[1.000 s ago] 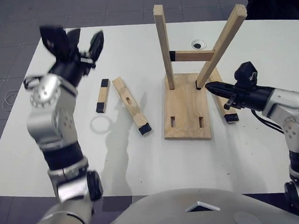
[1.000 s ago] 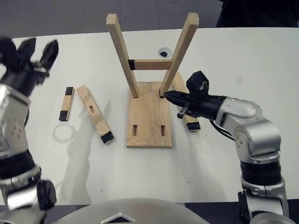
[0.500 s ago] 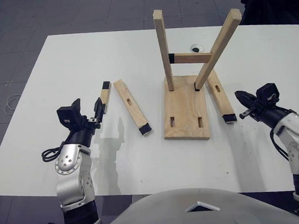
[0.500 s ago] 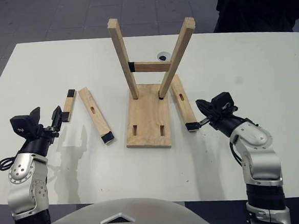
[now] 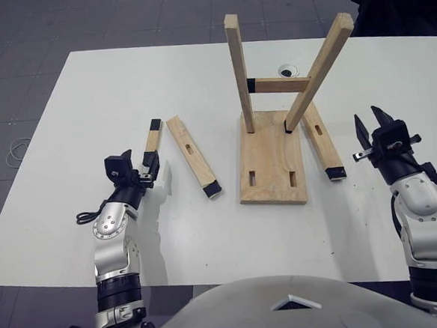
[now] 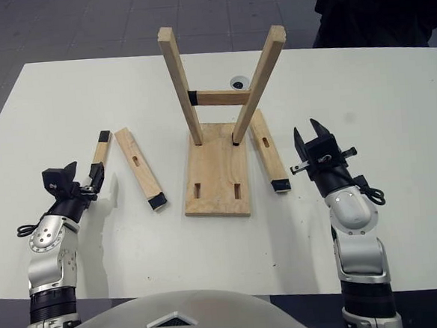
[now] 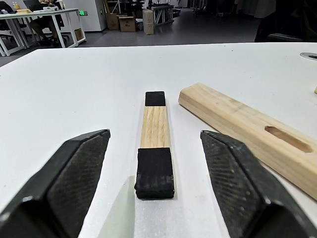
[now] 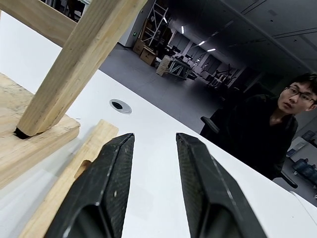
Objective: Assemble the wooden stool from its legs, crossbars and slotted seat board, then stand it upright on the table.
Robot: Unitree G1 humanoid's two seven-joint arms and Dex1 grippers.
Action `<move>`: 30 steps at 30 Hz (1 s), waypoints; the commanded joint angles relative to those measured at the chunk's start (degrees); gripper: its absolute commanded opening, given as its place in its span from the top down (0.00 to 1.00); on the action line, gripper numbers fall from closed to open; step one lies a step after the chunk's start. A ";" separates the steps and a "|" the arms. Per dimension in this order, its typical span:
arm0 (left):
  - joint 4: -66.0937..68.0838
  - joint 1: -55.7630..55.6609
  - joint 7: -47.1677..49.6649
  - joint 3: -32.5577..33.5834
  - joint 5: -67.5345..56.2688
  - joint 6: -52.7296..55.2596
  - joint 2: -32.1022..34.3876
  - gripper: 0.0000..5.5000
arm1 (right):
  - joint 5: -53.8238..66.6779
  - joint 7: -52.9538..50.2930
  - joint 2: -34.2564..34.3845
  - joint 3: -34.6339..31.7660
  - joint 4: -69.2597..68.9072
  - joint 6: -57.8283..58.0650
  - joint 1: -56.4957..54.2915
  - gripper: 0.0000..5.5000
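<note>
1. Table (image 5: pixel 197 68), white and rectangular, carrying all the stool parts.
2. Seat board (image 5: pixel 273 168), lying flat right of the table's centre. Two legs stand in its far slots: the left leg (image 5: pixel 238 72) upright, the right leg (image 5: pixel 318 71) leaning outward. A crossbar (image 5: pixel 279 84) joins them partway up. The two near slots hold no legs.
3. Loose slotted leg (image 5: pixel 191 155), lying flat left of the seat board, black tip towards the robot.
4. Second loose leg (image 5: pixel 321 142), lying flat just beside the seat board's right edge.
5. Short crossbar (image 5: pixel 151 142) with black ends, lying flat left of the first loose leg.
6. Left gripper (image 5: pixel 138 156), low over the table, fingers spread wide. The short crossbar's near end lies in line between them, untouched.
7. Right gripper (image 5: pixel 371 121), to the right of the second loose leg, fingers parted and holding nothing.
8. Round cable hole (image 5: pixel 290 67) in the table beyond the stool.
</note>
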 commanded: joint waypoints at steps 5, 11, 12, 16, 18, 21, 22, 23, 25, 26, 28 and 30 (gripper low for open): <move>10.09 -3.72 -0.21 -0.48 0.27 3.05 1.92 0.42 | -0.53 0.12 -0.12 -0.33 1.13 0.65 -1.85 0.71; 11.06 -4.21 -1.82 -2.69 0.28 6.36 2.23 0.55 | -0.24 0.27 -0.01 -0.73 1.38 2.30 -2.42 0.71; 10.81 -3.99 -1.78 -2.96 0.43 6.97 2.25 0.58 | -0.08 0.42 -0.10 -0.93 1.46 2.80 -2.24 0.71; 8.07 -2.88 -1.45 -3.89 0.01 9.45 2.27 0.68 | 3.51 4.59 -0.80 -1.30 -1.83 7.59 2.50 0.71; 6.72 -2.73 -1.29 -4.15 -0.30 10.41 2.15 0.75 | 4.93 6.66 -1.21 -1.02 -4.44 9.94 5.06 0.71; 6.17 -3.14 -0.96 -4.44 -0.30 10.47 1.98 0.76 | 6.40 8.04 -0.47 0.11 -7.57 14.91 8.40 0.68; 6.06 -3.16 -0.94 -4.54 -0.31 10.43 2.00 0.76 | 6.60 8.17 -0.24 0.50 -8.25 15.88 9.14 0.66; 5.97 -3.09 -0.97 -4.65 -0.35 10.33 2.02 0.76 | 6.78 8.24 -0.10 0.85 -8.65 16.81 9.57 0.62; 5.75 -2.81 -0.99 -4.89 -0.36 10.07 1.94 0.76 | 7.05 8.05 0.29 1.17 -8.82 18.64 10.04 0.58; 5.65 -2.78 -1.04 -5.03 -0.37 9.97 1.89 0.76 | 7.24 8.07 0.50 1.25 -8.83 19.68 10.35 0.54; 5.51 -2.87 -1.23 -5.31 -0.46 9.88 1.81 0.76 | 8.04 8.34 0.95 1.53 -8.68 21.64 10.88 0.47; 5.60 -2.99 -1.44 -5.59 -0.59 9.80 1.71 0.76 | 9.41 8.88 1.51 2.38 -8.79 23.46 10.41 0.42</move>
